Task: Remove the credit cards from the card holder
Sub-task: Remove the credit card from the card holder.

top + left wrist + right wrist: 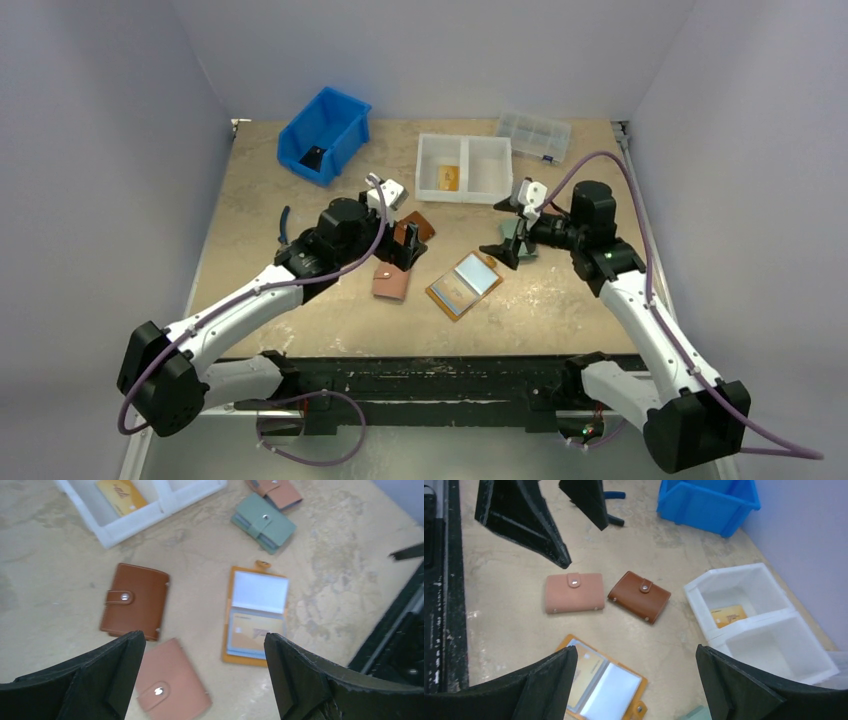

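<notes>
The holder (463,285) lies open and flat on the counter (560,300) between the two arms, sleeves up, gripped by neither. One card (255,632) shows through its lower sleeve. The upper sleeve reads pale and glossy, and whether it holds a card cannot be told. A second card (449,177) lies in the left compartment of the white tray (463,195). Cards counted: two. Closed wallets counted: four. These are one brown wallet (134,601), largely hidden behind the left arm in the top view; one pink wallet (391,283); one green wallet (263,521), mostly covered by the right arm in the top view; and one tan wallet (276,491) cut off at the left wrist view's top edge. Left tool (205,645): jaws spread wide, nothing between them, above the counter near the brown and pink wallets. Right tool (636,655): jaws equally wide, empty, above the holder's far side. Also noted: one blue bin (325,133), contents indistinct, and one clear box (534,135).
</notes>
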`<state>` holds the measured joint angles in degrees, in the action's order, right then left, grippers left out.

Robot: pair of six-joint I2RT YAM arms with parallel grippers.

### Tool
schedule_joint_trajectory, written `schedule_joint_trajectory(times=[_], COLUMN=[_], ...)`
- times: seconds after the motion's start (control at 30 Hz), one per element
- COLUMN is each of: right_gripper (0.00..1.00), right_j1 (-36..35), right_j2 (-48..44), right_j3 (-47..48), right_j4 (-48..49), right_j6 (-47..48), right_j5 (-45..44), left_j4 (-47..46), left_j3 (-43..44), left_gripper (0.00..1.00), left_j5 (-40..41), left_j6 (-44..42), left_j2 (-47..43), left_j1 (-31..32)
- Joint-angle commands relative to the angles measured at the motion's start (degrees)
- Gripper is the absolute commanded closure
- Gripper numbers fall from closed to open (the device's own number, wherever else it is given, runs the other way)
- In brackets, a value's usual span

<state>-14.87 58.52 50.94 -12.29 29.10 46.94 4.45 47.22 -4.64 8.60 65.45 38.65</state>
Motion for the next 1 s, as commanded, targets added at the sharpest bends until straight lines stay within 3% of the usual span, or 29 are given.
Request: schedule_joint_trajectory(times=[0.0,0.3,0.53,0.97], right_gripper=[0.01,0.01,0.01,0.01], right_j1=[1.94,3.8,3.8,3.88], right_j2=[-2.69,-4.41,-3.3,-1.27], right_j3=[-5.58,-13.59,-13.91,-13.41], right_j4=[3.91,9.63,7.33,1.54], right_j6=[-1.08,0.75,5.19,13.69], right_j5=[7.92,12.48,10.93,8.45], left_j4=[-7.45,-23.29,-23.96,-16.18], left_j3=[-0.52,-14.49,-20.11,-20.86], left_gripper=[0.03,0.05,0.05,0.04], left_j5=[-9.4,-11.81,-4.61,-0.2], left_j6=[13.01,33.48,43.54,44.1], left_j2=[2.35,2.75,-1.15,-2.01], left_j1=[-0.32,-0.32,-0.28,-0.32])
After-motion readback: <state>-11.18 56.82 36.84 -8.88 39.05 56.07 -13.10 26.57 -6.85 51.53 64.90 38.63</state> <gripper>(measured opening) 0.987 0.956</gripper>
